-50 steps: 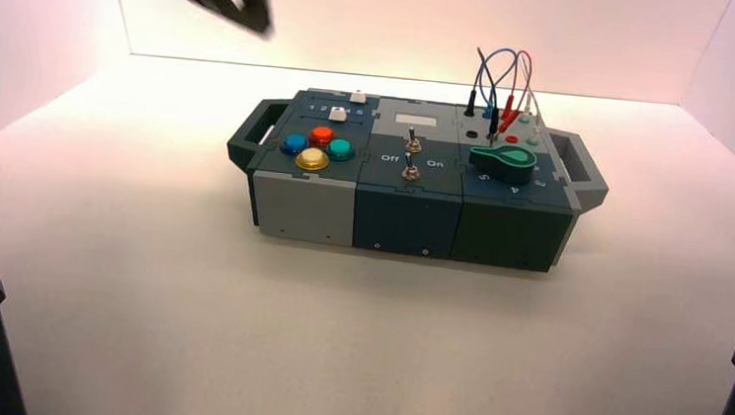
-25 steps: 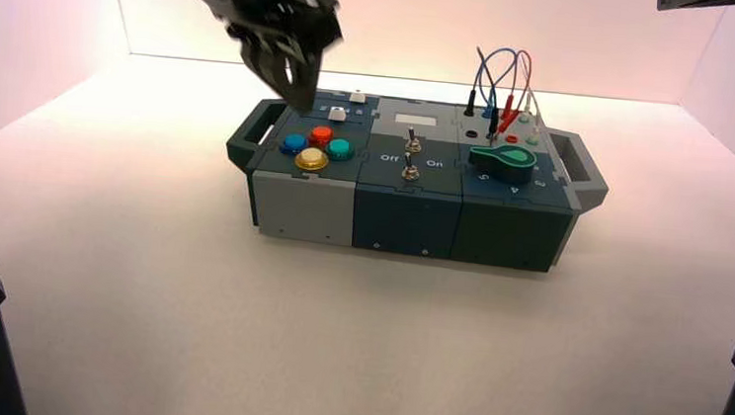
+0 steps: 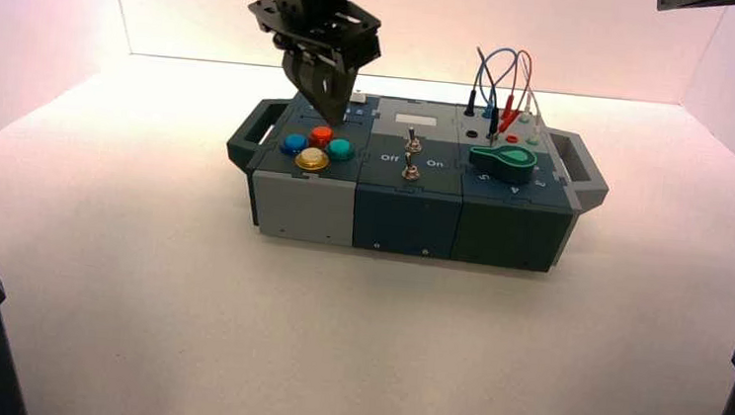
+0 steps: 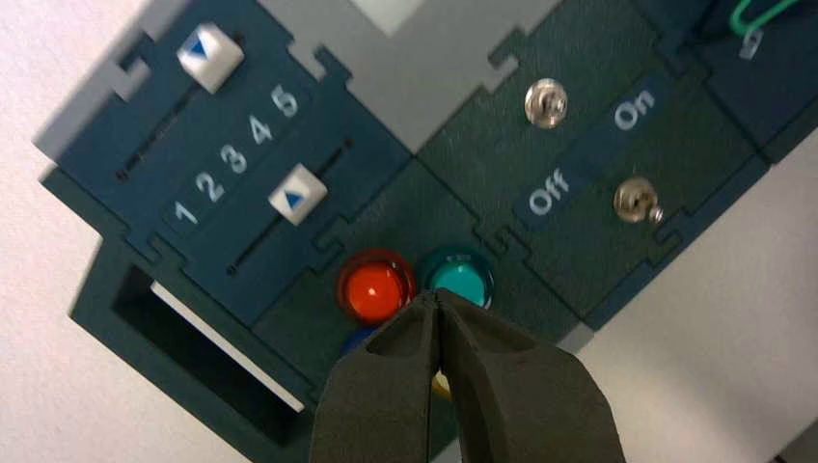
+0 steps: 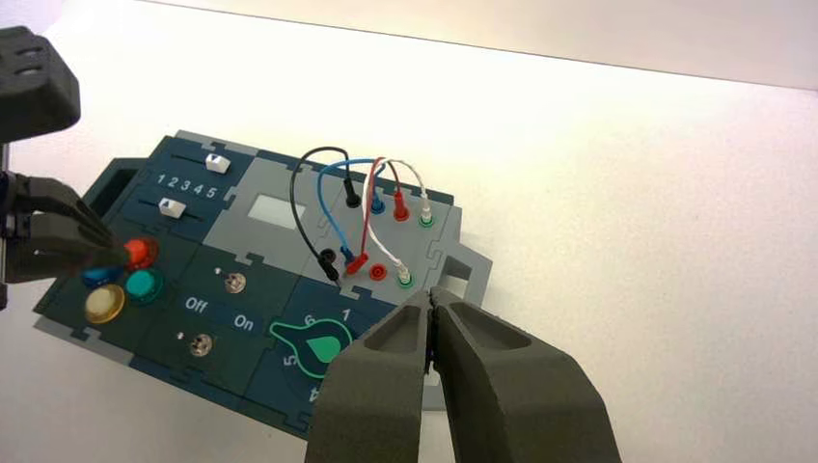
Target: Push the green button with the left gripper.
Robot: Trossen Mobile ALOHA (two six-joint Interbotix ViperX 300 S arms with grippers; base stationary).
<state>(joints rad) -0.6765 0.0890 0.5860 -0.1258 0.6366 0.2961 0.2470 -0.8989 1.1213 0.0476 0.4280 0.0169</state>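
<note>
Moved in from the upper left to hang over the button cluster: left claw, fingers pressed together into one narrow tip, holding nothing.

Green button: at the cluster's right, toward the two toggle switches; red button just beside it, yellow button at the front, blue button at the left. In the left wrist view, tip sitting between red and green, apparently above both and touching neither.

Next, by judgement: shift the tip sideways toward the toggles until centred on the green dome, then straight down. Fingers best kept together, so that only a narrow point meets the dome. Main risk: clipping the red dome, being so close. Short, firm press, then lift clear.

Farther back on the control box: two white sliders along a 1–5 scale. Right claw also closed on nothing, held high above the green rotary knob and the wires. Worktop pale beneath.
</note>
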